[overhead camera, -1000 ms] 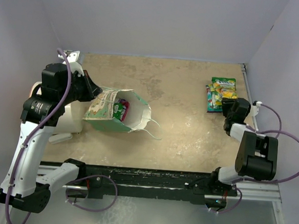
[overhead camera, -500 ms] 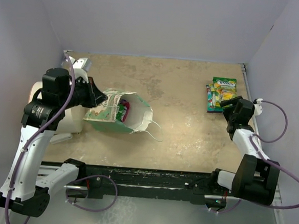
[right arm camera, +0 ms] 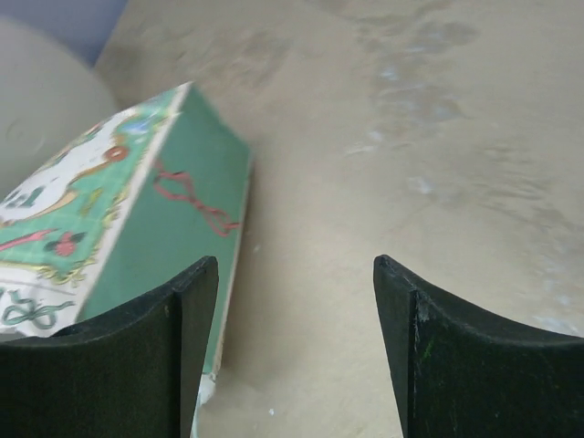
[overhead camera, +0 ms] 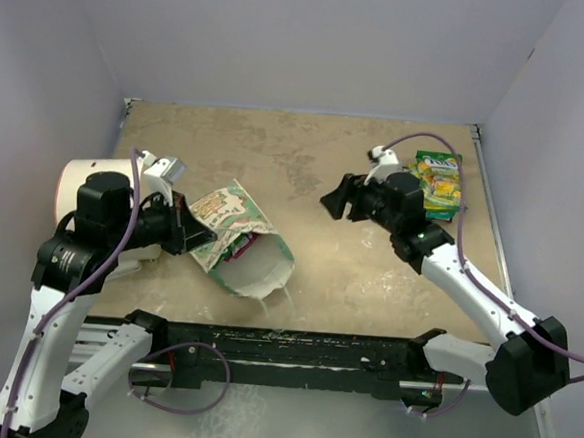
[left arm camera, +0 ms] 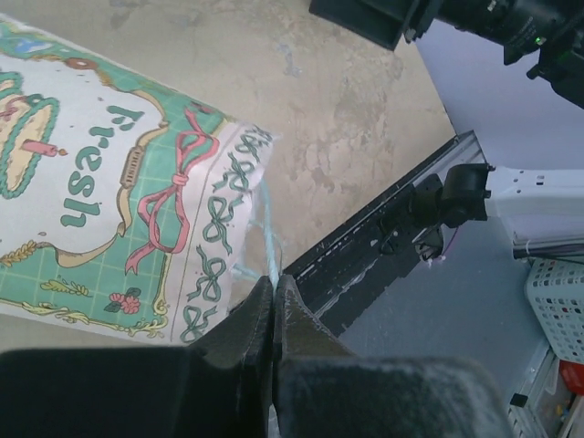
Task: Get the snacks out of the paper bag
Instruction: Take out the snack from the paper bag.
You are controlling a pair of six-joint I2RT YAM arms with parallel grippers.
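Note:
The paper bag [overhead camera: 230,213], mint-green with a cream printed front, is tipped up off the table, its mouth facing the near edge. A red-pink snack packet [overhead camera: 242,245] shows in the mouth. My left gripper [overhead camera: 197,235] is at the bag's left side. In the left wrist view the gripper [left arm camera: 274,281] is shut on the bag's pale string handle [left arm camera: 265,246], beside the printed front [left arm camera: 109,182]. My right gripper [overhead camera: 334,201] is open and empty over mid table, right of the bag. Its view shows the open gripper [right arm camera: 297,274] and the bag [right arm camera: 173,201] to its left. Green-yellow snack packets [overhead camera: 438,181] lie at the far right.
A white cylinder [overhead camera: 72,186] stands at the left wall behind my left arm. The black rail [overhead camera: 293,344] runs along the near edge. Pale grey walls close off the table at the back and on both sides.
My left gripper has tipped the bag up and turned its mouth toward the near edge. My right arm has swung from beside the far-right packets to mid table, toward the bag.

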